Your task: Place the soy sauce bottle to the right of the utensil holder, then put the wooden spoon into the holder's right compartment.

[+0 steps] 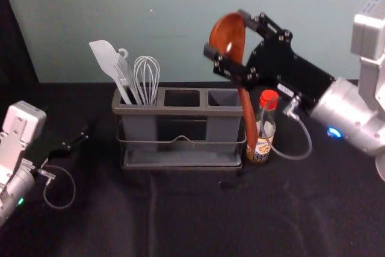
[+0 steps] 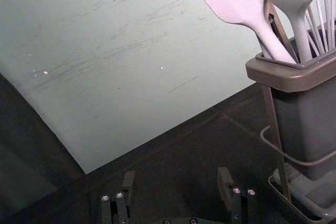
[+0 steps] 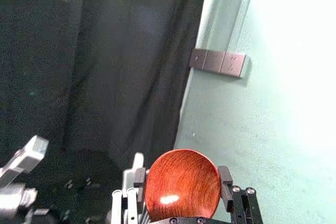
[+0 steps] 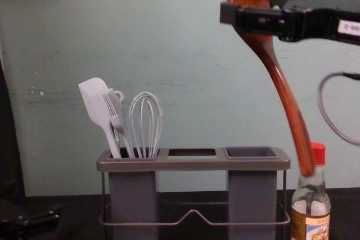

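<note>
Spoon [image 1: 247, 115] clamped bowl-up in right tool [image 1: 227, 33], high near holder's [image 1: 162, 111] right end; left tool [image 1: 75, 141] idles left, fingers apart.

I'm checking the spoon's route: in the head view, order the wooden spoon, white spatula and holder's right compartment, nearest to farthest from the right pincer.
1. Wooden spoon: held in the right pincer.
2. Right compartment: below the pincer.
3. White spatula: off to the left, in the left compartment.
</note>
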